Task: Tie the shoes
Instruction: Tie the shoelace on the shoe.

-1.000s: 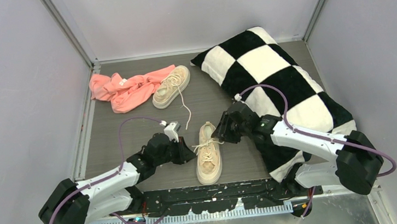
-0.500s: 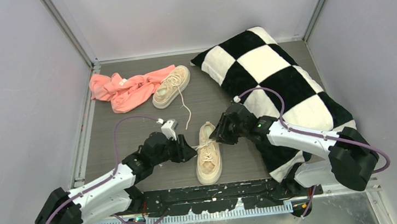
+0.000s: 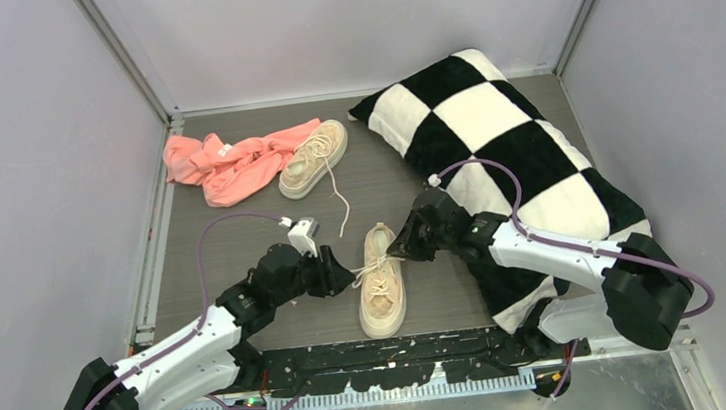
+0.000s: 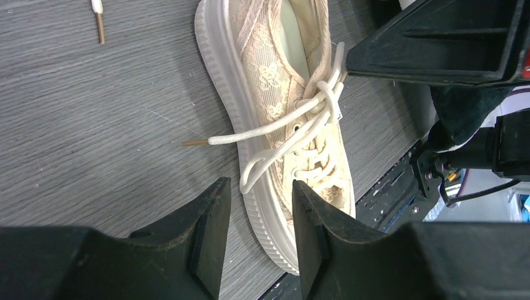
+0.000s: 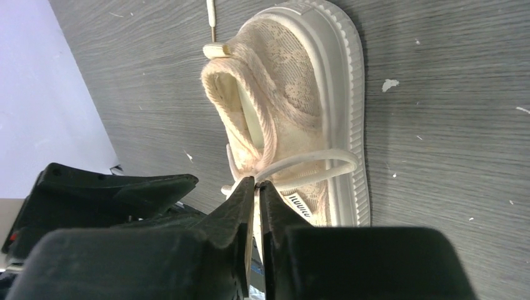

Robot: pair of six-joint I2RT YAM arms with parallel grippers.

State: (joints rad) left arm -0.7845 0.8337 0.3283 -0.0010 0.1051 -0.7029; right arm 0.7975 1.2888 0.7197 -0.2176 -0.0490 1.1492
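Note:
The near shoe lies at the table's front, toe toward the arm bases, its cream laces loosely knotted over the tongue. My left gripper stands open on its left side, and one lace loop ends just beyond the fingertips with nothing between them. From the right, my right gripper reaches the knot; its jaws are shut on a lace, with a loop curving out over the shoe's side. The other shoe lies far back, partly on the pink cloth.
A pink cloth lies at the back left. A black-and-white checkered pillow fills the right side, under the right arm. The far shoe's loose lace trails toward the near shoe.
The left gripper has opened and let go of the lace, and its arm has drawn back a little to the left. The right gripper has closed on a lace at the knot.

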